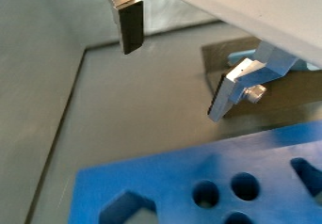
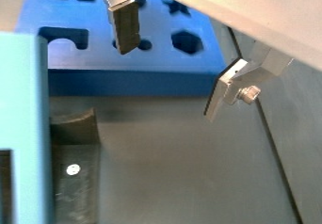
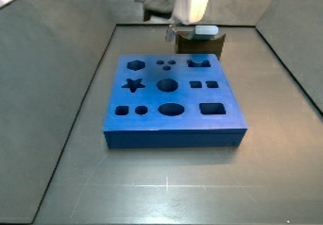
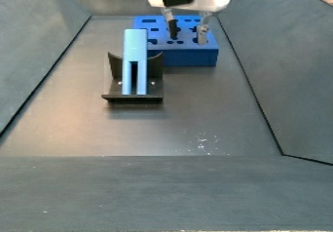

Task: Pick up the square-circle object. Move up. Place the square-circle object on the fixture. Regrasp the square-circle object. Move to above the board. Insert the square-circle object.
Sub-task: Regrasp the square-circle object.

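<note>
Up above the floor, between the board and the fixture, hangs the gripper [image 4: 188,23], its white body cut off by the frame's edge in both side views. Its two fingers stand well apart with nothing between them: in a wrist view one finger [image 1: 131,25] shows a dark pad on a silver plate, and the opposite finger [image 1: 234,88] shows its silver face and a small screw. The same pair appears in the second wrist view, gripper [image 2: 176,63], again spread wide and empty.

Beside and below the gripper stands the peg [image 4: 136,58], upright in the fixture [image 4: 131,88], pale blue and leaning against the fixture's dark back plate. In a wrist view the peg [image 2: 23,124] fills the edge of the picture as a broad pale blue face, with the fixture [image 2: 73,167] dark beside it. The gripper does not touch either.

On the gripper's other side lies the board [image 4: 196,53], flat on the floor, bright blue with dark cut-outs. A side view shows the board [image 3: 173,101] from the front, with a star, circles, squares and a hexagon in its top, and the fixture [image 3: 199,42] just behind it under the gripper [image 3: 190,23]. In a wrist view the board [image 1: 151,181] sits beneath the fingers.
</note>
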{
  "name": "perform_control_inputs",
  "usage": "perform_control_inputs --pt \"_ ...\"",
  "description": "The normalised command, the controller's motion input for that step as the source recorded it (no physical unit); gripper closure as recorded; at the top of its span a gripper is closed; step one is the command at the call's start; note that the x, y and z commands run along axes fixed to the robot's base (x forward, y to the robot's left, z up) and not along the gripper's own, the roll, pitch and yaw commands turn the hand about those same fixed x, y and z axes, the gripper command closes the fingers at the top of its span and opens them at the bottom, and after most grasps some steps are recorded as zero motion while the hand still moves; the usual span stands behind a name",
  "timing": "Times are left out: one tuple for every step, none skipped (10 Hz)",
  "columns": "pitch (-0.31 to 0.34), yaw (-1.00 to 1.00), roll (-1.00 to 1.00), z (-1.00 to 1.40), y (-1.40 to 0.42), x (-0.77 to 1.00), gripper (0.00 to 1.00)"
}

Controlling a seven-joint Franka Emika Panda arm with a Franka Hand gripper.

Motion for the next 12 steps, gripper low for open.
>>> perform_control_inputs --pt "-0.228 -0.94 1.00 -0.01 -0.02 -0.03 0.00" --pt "-0.204 -0.95 1.00 -0.02 -0.01 -0.04 0.00" --pt "-0.172 -0.95 1.00 -0.01 -0.01 -0.04 0.00" --pt "-0.122 -0.96 1.00 -0.01 -0.01 -0.03 0.00" --pt "-0.030 -0.96 1.00 -0.01 -0.01 -0.02 0.00" --pt "0.057 -0.95 1.00 -0.01 -0.02 -0.02 0.00" --pt "0.164 -0.93 1.00 -0.02 -0.02 -0.01 0.00" --pt "0.300 -0.90 1.00 -0.04 -0.02 0.00 0.00" --pt "0.492 -0.74 0.89 -0.06 -0.02 0.02 0.00" --pt "0.595 -0.53 0.71 -0.06 -0.02 0.03 0.00" --pt "0.664 -0.25 0.48 -0.05 -0.02 0.06 0.00" --pt "0.660 -0.06 0.36 -0.04 -0.02 0.08 0.00"
